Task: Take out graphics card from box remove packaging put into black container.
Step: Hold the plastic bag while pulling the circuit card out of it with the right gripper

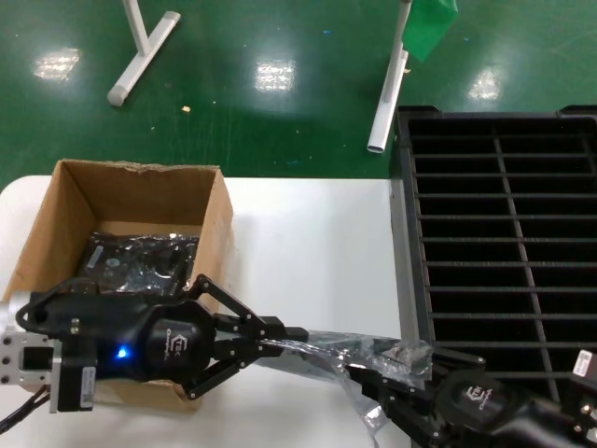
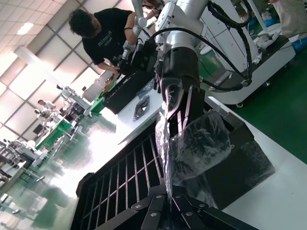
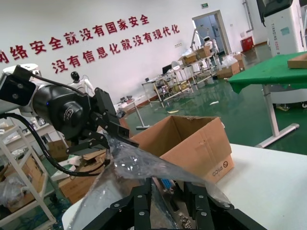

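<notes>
The packaging (image 1: 326, 347), a crinkly clear bag, is stretched between my two grippers above the table's near edge. My left gripper (image 1: 291, 333) is shut on its one end, beside the box (image 1: 140, 169). My right gripper (image 1: 371, 375) is shut on the other end, where the graphics card (image 3: 169, 188) with a blue connector sits between its fingers inside the bag. The left wrist view shows the bag (image 2: 192, 143) running from my left gripper (image 2: 169, 192) to the right gripper (image 2: 178, 117). The black container (image 1: 504, 233) stands on the right with its slots bare.
Another bagged dark board (image 1: 140, 263) lies in the brown box. The white table (image 1: 308, 233) lies between box and container. Two white stand legs (image 1: 140, 51) (image 1: 387, 103) rest on the green floor beyond the table.
</notes>
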